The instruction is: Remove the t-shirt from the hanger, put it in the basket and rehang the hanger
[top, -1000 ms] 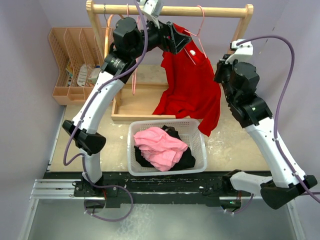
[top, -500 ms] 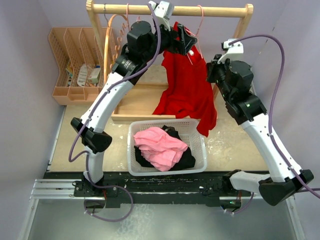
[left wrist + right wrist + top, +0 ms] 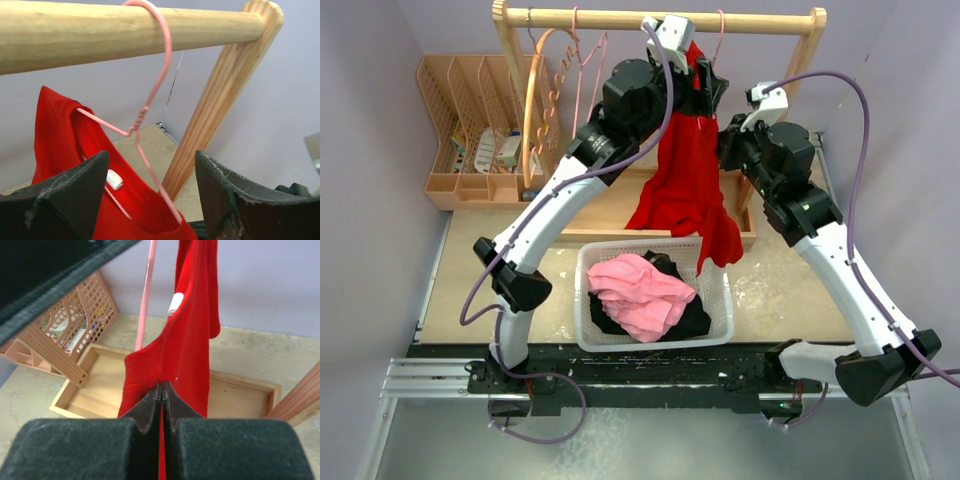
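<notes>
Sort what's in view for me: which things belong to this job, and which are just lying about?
Job: red t-shirt, its pink hanger, wooden rail, right pincer shut on the shirt, left pincer open at the hanger.

Lying about: white basket of clothes, wooden tray, peach organizer, spare hangers.

hanger [image 3: 136,128] arms hidden inside t-shirt [image 3: 55,135], organiser [image 3: 432,100] contents too small to tell

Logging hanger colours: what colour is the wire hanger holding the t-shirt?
Pale pink; the thin wire hanger shows best in the left wrist view.
</notes>
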